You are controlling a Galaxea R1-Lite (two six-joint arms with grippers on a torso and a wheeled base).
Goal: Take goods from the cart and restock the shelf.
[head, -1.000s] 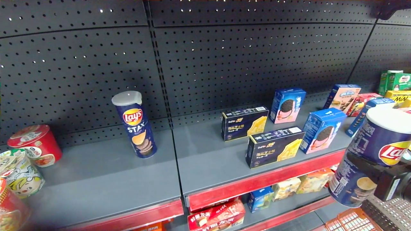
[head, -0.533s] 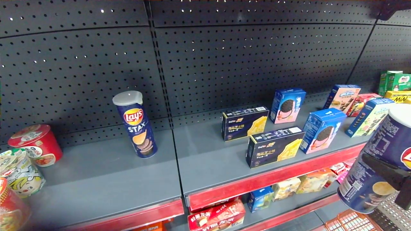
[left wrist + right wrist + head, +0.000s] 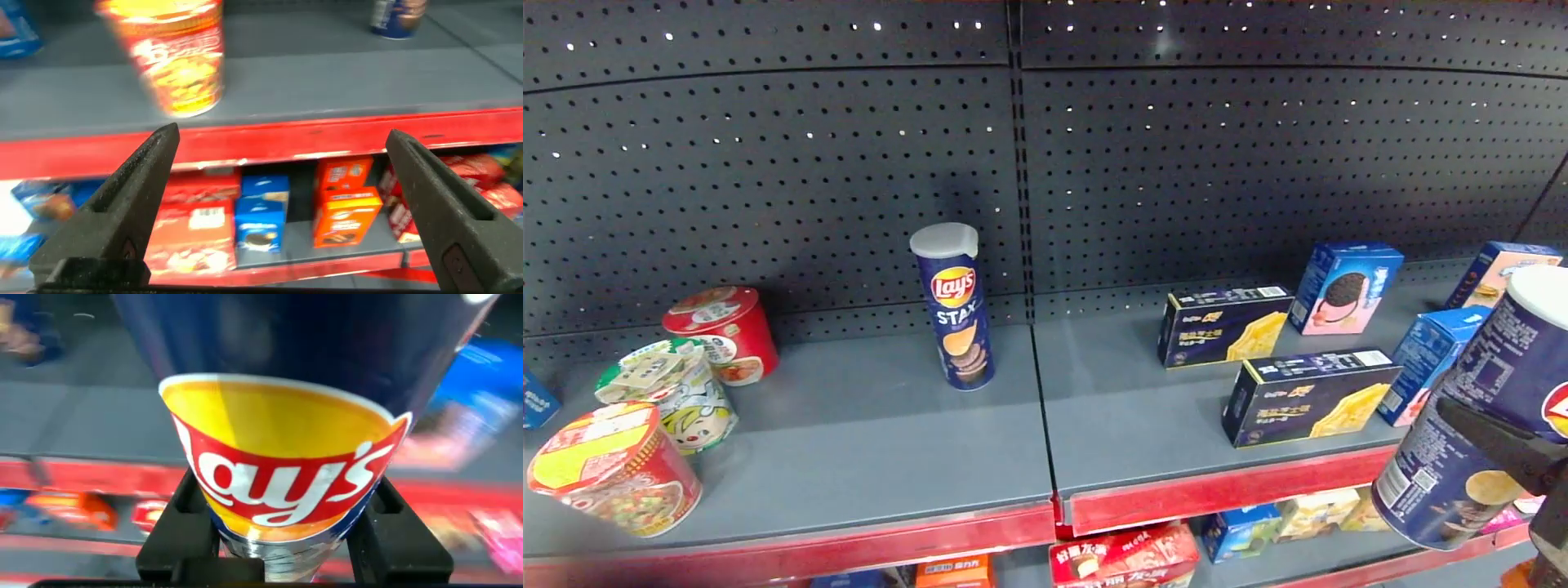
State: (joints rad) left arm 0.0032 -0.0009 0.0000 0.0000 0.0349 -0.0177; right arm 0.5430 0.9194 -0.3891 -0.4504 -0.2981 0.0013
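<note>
Held: dark-blue white-lidded crisp can [image 3: 1478, 416], tilted, clenched in right pincer [image 3: 282, 551], off the front of the grey metal shelf [image 3: 866, 441].
Other arm: left pincer [image 3: 282, 204] spread (idle).
Method: clear the red lip [image 3: 849, 545], bring the can upright, set it beside the standing twin can [image 3: 953, 306].

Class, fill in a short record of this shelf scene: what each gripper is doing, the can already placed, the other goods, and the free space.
right gripper: shut on a blue chip can, held tilted in front of the right end of the shelf
left gripper: open, nothing between its fingers, facing the red front edge
standing chip can: upright near the back of the shelf
noodle cups: three, at the left end
dark boxes: two, right of the standing can
free space: bare shelf in front of the standing can
</note>
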